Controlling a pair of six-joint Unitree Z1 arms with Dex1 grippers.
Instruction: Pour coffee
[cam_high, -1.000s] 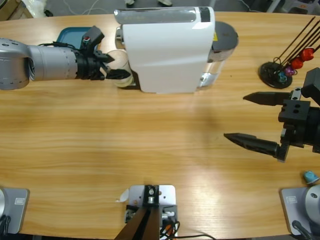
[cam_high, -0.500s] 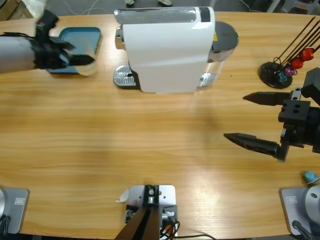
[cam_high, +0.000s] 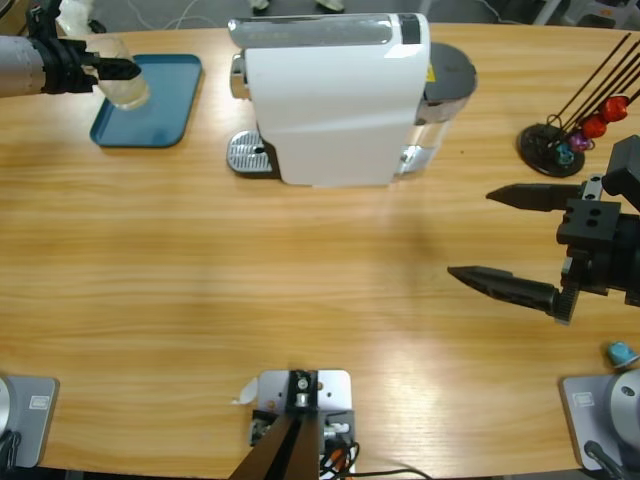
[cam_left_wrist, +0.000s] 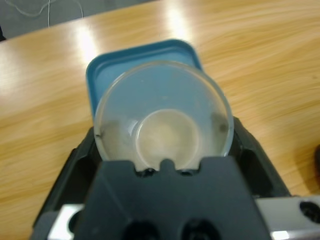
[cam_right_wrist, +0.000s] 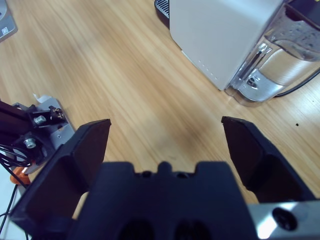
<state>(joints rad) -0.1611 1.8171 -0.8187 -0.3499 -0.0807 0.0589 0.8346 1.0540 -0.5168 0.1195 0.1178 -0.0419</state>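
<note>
Gripping clear cup between jaws, left end effector over blue tray; right end effector spread apart.

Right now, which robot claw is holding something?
The left claw, up by the blue tray, is shut on a clear plastic cup. The right claw hangs wide open over bare table, holding nothing.

left gripper clamped at far-left edge, right gripper — jaws wide
</note>
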